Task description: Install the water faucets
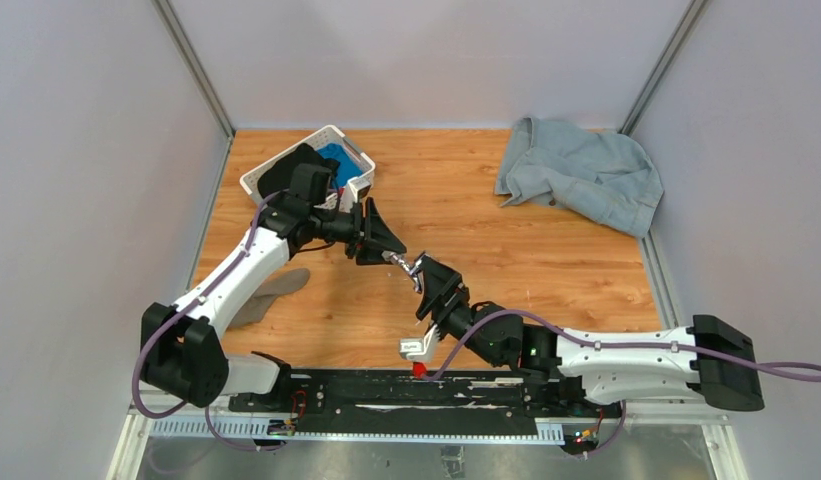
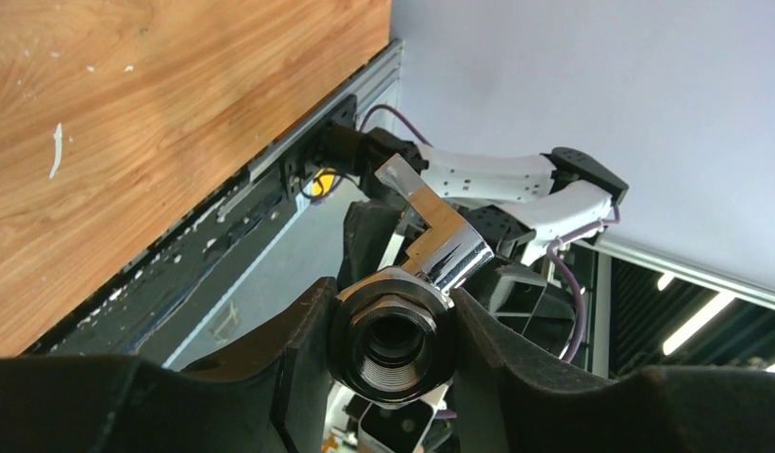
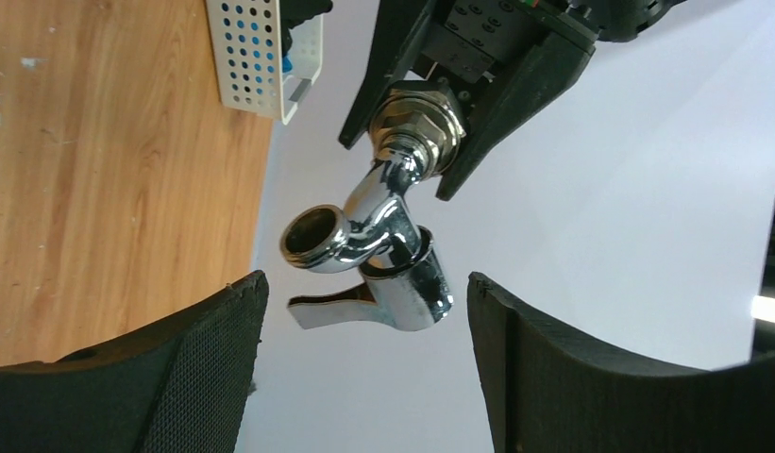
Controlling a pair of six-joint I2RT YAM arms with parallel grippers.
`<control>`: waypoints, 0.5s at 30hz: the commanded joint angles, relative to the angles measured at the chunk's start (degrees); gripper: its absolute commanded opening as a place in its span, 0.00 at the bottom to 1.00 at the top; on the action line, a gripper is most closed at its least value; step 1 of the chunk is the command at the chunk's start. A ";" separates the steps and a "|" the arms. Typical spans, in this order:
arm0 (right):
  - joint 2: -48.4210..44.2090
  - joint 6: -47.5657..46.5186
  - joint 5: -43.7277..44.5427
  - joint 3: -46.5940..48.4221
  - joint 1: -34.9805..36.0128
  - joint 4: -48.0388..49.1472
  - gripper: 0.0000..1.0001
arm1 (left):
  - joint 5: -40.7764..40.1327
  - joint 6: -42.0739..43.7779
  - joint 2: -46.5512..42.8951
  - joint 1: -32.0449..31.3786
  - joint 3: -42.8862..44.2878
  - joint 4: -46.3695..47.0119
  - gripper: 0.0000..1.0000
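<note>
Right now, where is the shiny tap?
In the top view, the shiny tap is in the air over the middle of the table, sticking out of the left gripper toward the open right gripper.

A wooden table top (image 1: 546, 260) with warm orange grain stands between plain pale grey walls (image 1: 426, 60) on three sides. Aluminium posts (image 1: 194, 65) run up the far corners. Long ceiling lamps (image 2: 712, 319) glow outside this enclosure

basket (image 1: 331, 130) half behind left arm (image 1: 241, 265), faucet (image 1: 408, 265) too small overhead
</note>
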 commanded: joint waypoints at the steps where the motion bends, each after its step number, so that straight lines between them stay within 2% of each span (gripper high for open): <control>1: 2.88 -8.90 1.59 -0.74 0.95 9.30 0.75 | 5.78 3.97 -0.25 0.48 1.27 -5.12 0.00; 6: 7.93 -10.42 1.57 -0.09 0.93 13.55 0.67 | 5.88 3.90 -1.11 0.48 1.01 -5.02 0.00; 9: 10.20 -10.33 2.06 0.08 0.96 17.33 0.52 | 5.96 3.71 -1.54 0.48 0.66 -4.71 0.00; 11: 11.58 -9.53 2.60 0.24 0.96 20.79 0.38 | 6.11 3.22 -1.92 0.48 0.15 -3.96 0.00; 15: 13.66 -4.18 3.71 0.95 0.87 26.67 0.18 | 6.34 1.55 -2.72 0.48 -1.25 -1.43 0.00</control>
